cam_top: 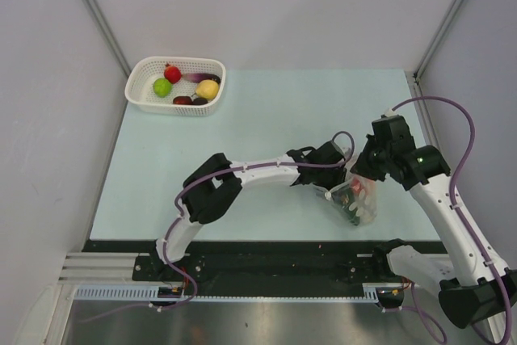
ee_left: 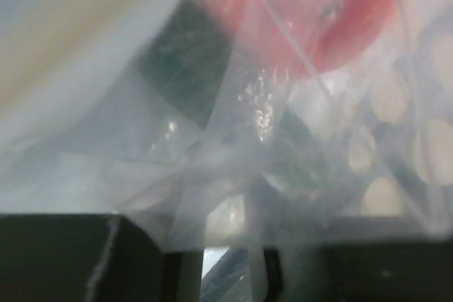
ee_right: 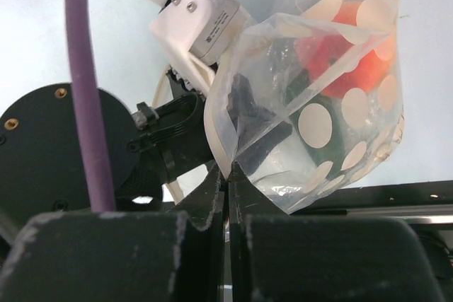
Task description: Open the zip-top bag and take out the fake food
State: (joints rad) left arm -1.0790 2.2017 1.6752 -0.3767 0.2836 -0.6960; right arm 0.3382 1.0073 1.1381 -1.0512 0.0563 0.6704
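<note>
The zip-top bag (cam_top: 358, 201), clear with pale dots, hangs between my two grippers above the table's near right part. Inside it I see a red piece of fake food (ee_right: 340, 58) and a dark green piece (ee_right: 331, 152). My right gripper (ee_right: 228, 173) is shut on the bag's (ee_right: 283, 68) edge strip. My left gripper (ee_left: 226, 266) presses against the bag (ee_left: 233, 125) from the other side, with film running down between its nearly closed fingers; the red food (ee_left: 311, 12) and dark green food (ee_left: 184, 61) show through the plastic. In the top view, the left gripper (cam_top: 341, 177) and the right gripper (cam_top: 361, 175) meet at the bag's top.
A white mesh basket (cam_top: 139, 96) stands at the table's far left and holds a red fruit (cam_top: 172, 73), a lime green one (cam_top: 162, 87), a yellow one (cam_top: 208, 90) and dark purple pieces (cam_top: 184, 100). The black rail (cam_top: 266, 246) runs along the near edge below the bag.
</note>
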